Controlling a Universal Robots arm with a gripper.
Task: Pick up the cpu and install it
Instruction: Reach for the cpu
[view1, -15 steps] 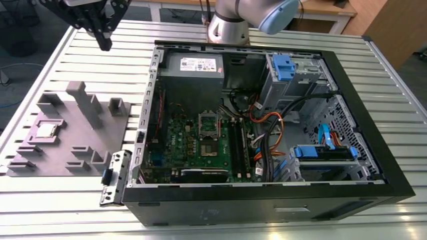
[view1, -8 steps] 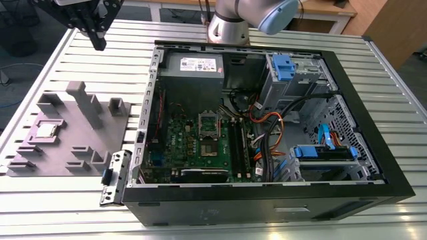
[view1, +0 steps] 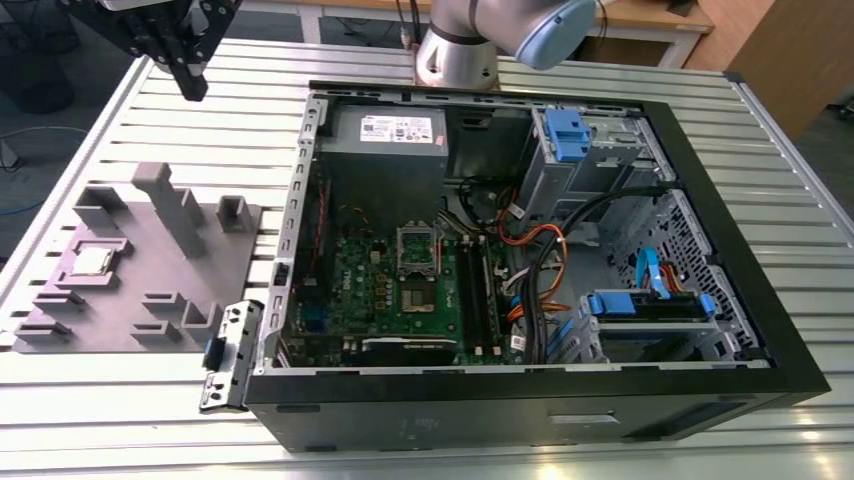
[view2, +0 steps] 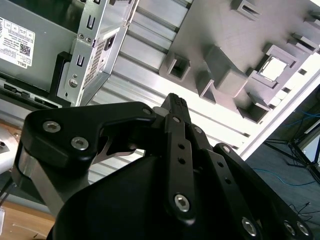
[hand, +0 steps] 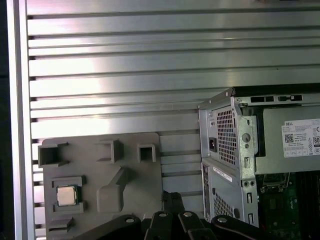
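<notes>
The gripper (view1: 195, 88) hangs above the far corner of the slatted metal table (view1: 120, 410) at the exterior view's left, its upper part cut off by the picture's edge. Its fingers taper together to a single narrow tip with nothing between them. In the second wrist view the black linkages cover much of the foreground, so only the tip (view2: 175, 100) (hand: 172, 196) pokes out over the table.

The cpu (view1: 91, 262) lies flat in a square recess of the grey tray (view1: 174, 285), well apart from the gripper. The tray sits near the table's edge at the exterior view's left. The chip's shiny top (view2: 273, 68) (hand: 66, 195) catches the light in both wrist views. The gripper's body hides one edge of the tray in the first wrist view.

An open computer case (view1: 534, 405) fills the middle of the table just beside the tray. On its green motherboard (view1: 380, 295) the socket (view1: 416, 250) shows as a dark square in a metal frame. I cannot make out how the frame stands. Cables (view1: 534, 250) hide the board's right side. The arm (view1: 467, 40) rises behind the case, cut off above.
</notes>
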